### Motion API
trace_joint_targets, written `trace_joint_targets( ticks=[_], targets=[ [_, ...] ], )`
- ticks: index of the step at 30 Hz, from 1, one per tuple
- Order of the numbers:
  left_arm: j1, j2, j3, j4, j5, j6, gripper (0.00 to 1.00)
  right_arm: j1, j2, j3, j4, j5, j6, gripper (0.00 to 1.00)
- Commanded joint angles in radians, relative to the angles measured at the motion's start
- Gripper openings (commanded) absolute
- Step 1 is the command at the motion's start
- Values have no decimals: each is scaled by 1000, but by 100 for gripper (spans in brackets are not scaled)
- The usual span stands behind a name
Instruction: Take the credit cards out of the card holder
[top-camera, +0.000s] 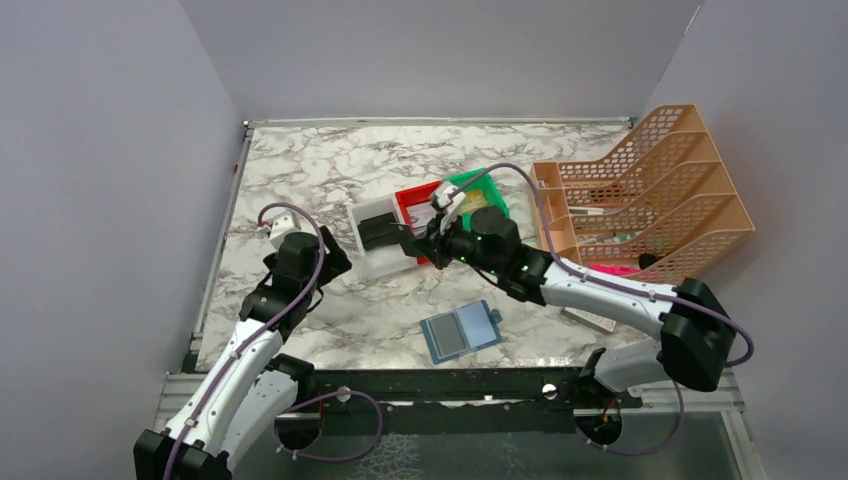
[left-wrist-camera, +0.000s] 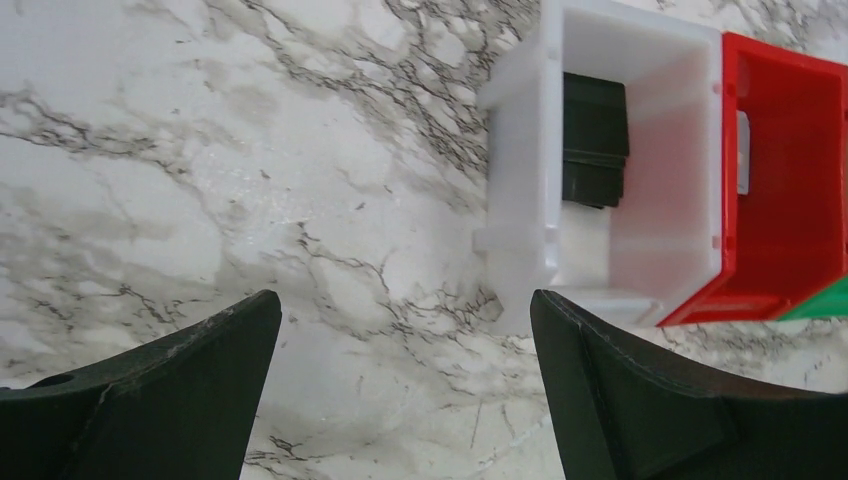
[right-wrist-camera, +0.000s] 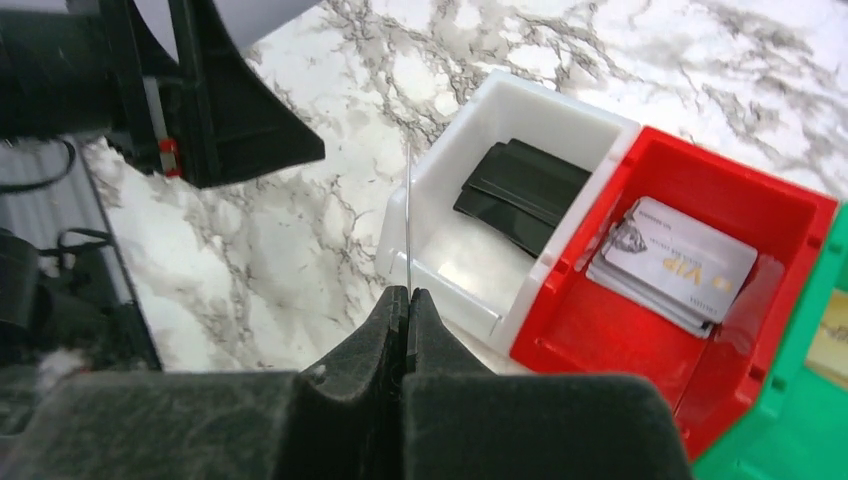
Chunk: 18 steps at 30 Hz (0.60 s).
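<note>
One card (right-wrist-camera: 408, 215) was pinched edge-on in the closed right claw (right-wrist-camera: 408, 300); the card holder (top-camera: 460, 330) lay open by the near edge of the desk (top-camera: 300, 170). Releasing squarely above the white bin (right-wrist-camera: 600, 350) seemed wisest; the left claw (left-wrist-camera: 402, 310) gaped empty.

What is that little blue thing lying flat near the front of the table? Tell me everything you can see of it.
The card holder is a small, flat blue wallet of soft-looking material. It lies opened out on the marble table, near the front edge and slightly turned. A darker panel shows in its middle with lighter blue on either side, and a little tab sticks out at its right. Only the table touches it. Whether cards remain inside cannot be told.
</note>
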<state>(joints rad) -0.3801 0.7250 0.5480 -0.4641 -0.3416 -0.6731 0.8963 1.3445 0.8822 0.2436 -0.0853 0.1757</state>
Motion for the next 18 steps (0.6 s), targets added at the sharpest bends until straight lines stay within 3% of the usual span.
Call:
trace_joint_targets(
  ticks=[1, 6, 18],
  targets=[
    [111, -6, 15, 6, 103, 22, 99, 84, 103, 47, 128, 152, -276, 1],
    [129, -83, 25, -63, 21, 3, 99, 147, 241, 86, 254, 186, -549, 1],
    [129, -179, 25, -82, -12, 9, 99, 151, 549, 287, 307, 320, -855, 6]
  ],
)
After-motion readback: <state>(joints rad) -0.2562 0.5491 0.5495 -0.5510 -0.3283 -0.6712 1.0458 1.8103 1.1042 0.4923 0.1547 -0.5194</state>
